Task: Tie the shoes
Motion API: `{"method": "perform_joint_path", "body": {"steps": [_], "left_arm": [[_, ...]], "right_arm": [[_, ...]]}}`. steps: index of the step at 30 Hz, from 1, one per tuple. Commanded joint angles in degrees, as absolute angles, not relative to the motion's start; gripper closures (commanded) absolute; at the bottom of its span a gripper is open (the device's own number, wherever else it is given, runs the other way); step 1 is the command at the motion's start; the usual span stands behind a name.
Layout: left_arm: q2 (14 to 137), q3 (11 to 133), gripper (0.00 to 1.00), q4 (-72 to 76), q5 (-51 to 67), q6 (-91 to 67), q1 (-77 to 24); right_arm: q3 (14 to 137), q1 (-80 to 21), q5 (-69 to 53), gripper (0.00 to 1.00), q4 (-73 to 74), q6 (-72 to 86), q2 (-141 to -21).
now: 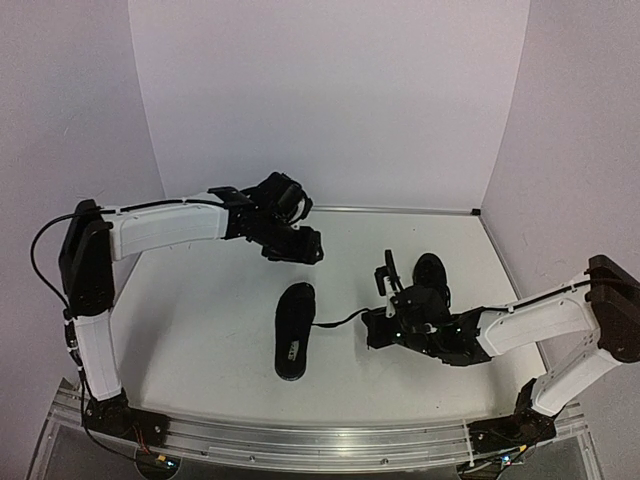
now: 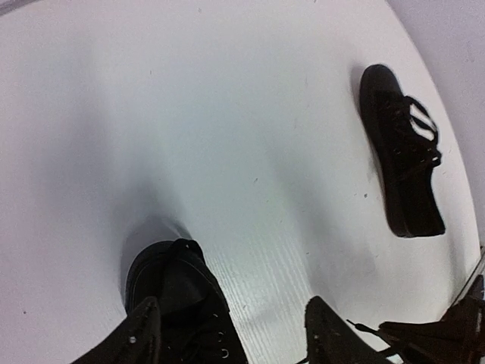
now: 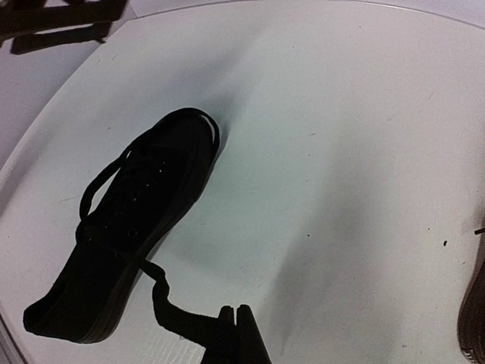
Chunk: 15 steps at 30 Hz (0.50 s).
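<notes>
One black shoe lies in the middle of the table, toe pointing away from the arm bases. It also fills the left of the right wrist view as the shoe. Its lace runs off to my right gripper, which is shut on the lace end. From above, that lace stretches right to the right gripper. The second shoe lies behind the right arm and shows upright on its sole as the shoe. My left gripper hovers open beyond the middle shoe's toe, holding nothing.
White walls close in the table at the back and on both sides. The right arm shows at the lower right of the left wrist view. A bit of the second shoe sits at the right edge of the right wrist view.
</notes>
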<state>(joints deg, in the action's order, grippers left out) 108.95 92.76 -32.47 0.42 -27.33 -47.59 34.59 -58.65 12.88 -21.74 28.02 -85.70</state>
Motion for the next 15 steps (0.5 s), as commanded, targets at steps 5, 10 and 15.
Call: {"method": "perform_joint_path", "body": {"steps": [5, 10, 15], "left_arm": [[123.95, 107.53, 0.47, -41.12, 6.44, -15.9, -45.71], [129.07, 111.31, 0.53, -43.37, 5.56, -14.0, -45.58], [132.24, 112.69, 0.53, -43.79, 3.96, -13.1, -45.45]], "right_arm": [[35.36, -58.54, 11.22, 1.0, -21.62, 30.24, -86.75], [35.41, -58.55, 11.13, 1.0, -21.62, 30.58, -87.22], [35.59, -58.57, 11.1, 1.0, -21.62, 30.66, -87.74]]}}
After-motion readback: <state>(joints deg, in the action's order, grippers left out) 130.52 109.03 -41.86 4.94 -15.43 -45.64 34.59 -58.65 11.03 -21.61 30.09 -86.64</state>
